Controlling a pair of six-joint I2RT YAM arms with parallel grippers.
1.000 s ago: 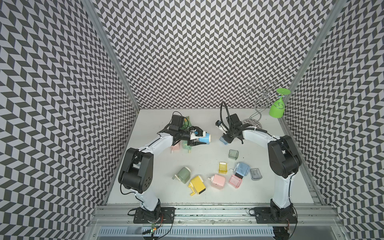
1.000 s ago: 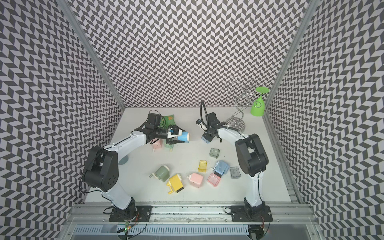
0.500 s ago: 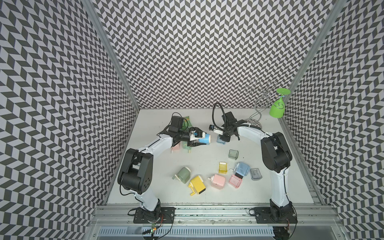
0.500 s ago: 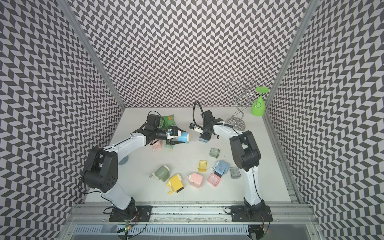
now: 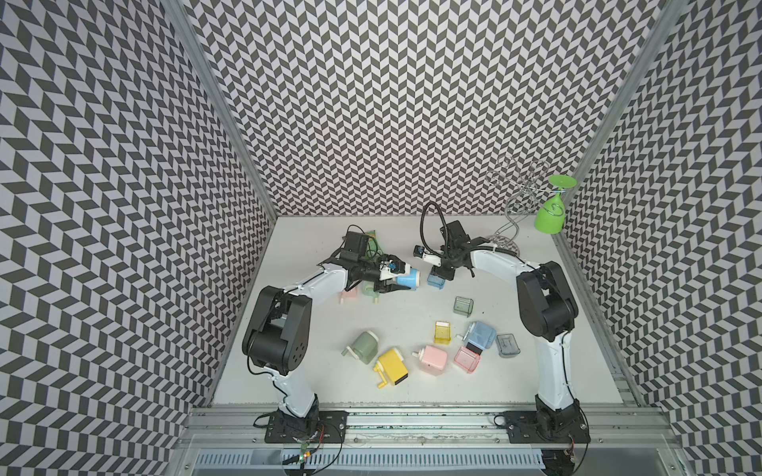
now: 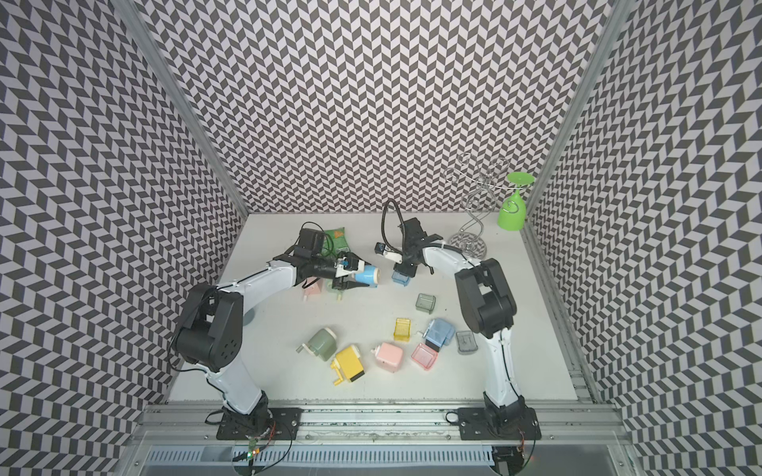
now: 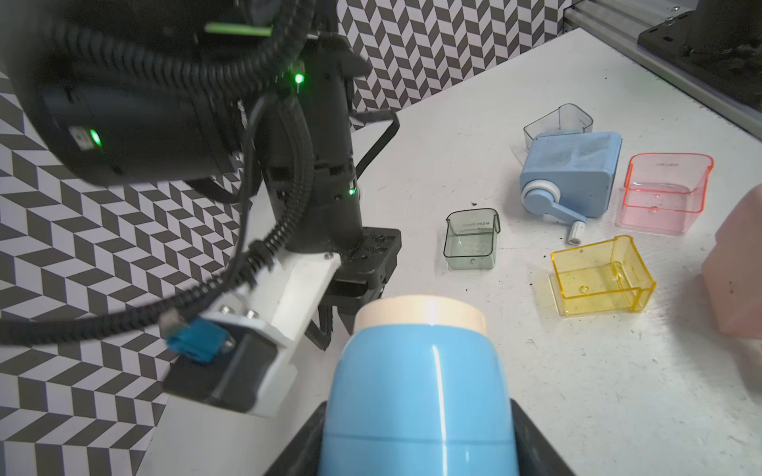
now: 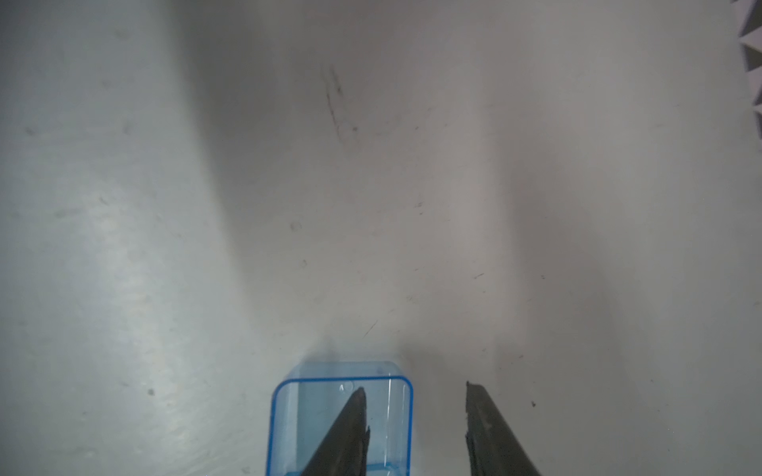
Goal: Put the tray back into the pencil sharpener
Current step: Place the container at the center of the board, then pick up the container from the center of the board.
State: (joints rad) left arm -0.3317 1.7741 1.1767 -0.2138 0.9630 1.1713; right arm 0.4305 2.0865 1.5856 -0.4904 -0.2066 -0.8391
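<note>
left pincer (image 5: 403,280): level, gripping sharpener (image 7: 416,391) | right pincer (image 8: 414,387): downward, parted, over tray (image 8: 313,412)

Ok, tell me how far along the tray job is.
Done: left gripper holds the blue sharpener. In hand: right gripper, jaws open, straddles a wall of the blue tray, which rests on the table. Left: grip the tray, lift it, slide it into the sharpener.

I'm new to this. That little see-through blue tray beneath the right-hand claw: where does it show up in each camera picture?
In a top view: blue tray on the table, back centre, under the right gripper.
In a top view: blue tray, same back-centre spot.
Left wrist: not visible; the blue sharpener fills the foreground.
Right wrist: blue tray at the bottom edge, one finger over it.
Shared landmark: the right gripper, in all four.
</note>
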